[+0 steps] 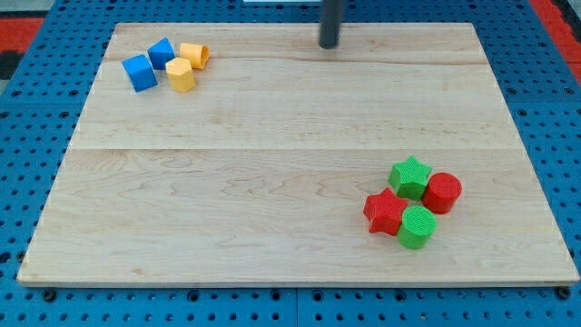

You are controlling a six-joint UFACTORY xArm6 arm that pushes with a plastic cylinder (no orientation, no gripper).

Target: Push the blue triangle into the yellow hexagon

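The blue triangle [162, 52] lies near the board's top left corner. The yellow hexagon [181, 75] sits just below and to its right, very close to it or touching. My tip [328, 44] stands on the board near the top edge, right of centre. It is far to the right of both blocks and touches no block.
A blue cube [139, 73] lies left of the hexagon and a yellow cylinder right of the triangle. At the lower right a green star [410, 176], red cylinder [442, 193], red star [386, 212] and green cylinder [418, 226] cluster. The wooden board [272, 182] sits on blue pegboard.
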